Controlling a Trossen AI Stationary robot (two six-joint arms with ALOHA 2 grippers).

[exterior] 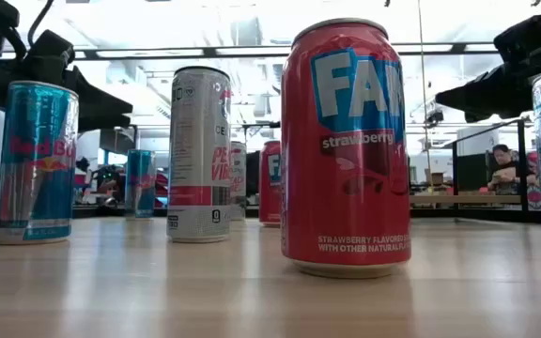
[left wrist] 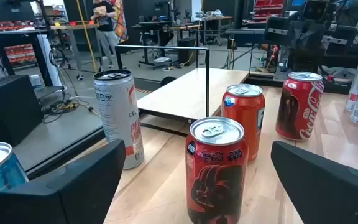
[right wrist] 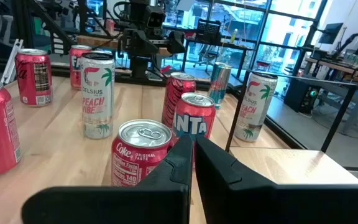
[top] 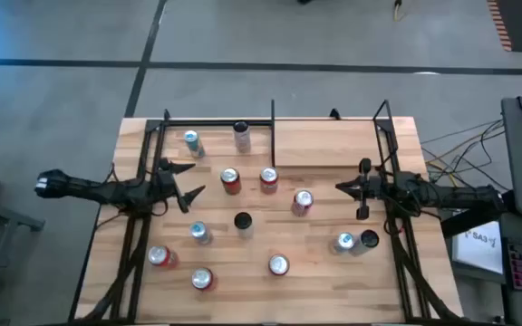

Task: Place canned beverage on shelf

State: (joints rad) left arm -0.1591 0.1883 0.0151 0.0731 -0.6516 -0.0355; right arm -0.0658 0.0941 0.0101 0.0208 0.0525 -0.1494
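Note:
Several beverage cans stand upright on the wooden tabletop. The shelf (top: 329, 143), a light board with black rods and posts, lies at the far right and also shows in the left wrist view (left wrist: 191, 93). My left gripper (top: 191, 181) is open at the table's left. A red Coca-Cola can (left wrist: 216, 168) stands a little ahead of its fingers, untouched. My right gripper (top: 341, 187) hovers shut near the shelf's near edge. Its fingertips (right wrist: 191, 152) point toward a Coke can (right wrist: 143, 152) and a Fanta can (right wrist: 194, 118), and touch neither.
Around the left gripper stand a white Celsius can (left wrist: 118, 118), an orange-red can (left wrist: 244, 121) and another Coke can (left wrist: 300, 106). Near the front edge are a Fanta strawberry can (exterior: 346, 150) and a Red Bull can (exterior: 34, 160). Black frame rails run along both table sides.

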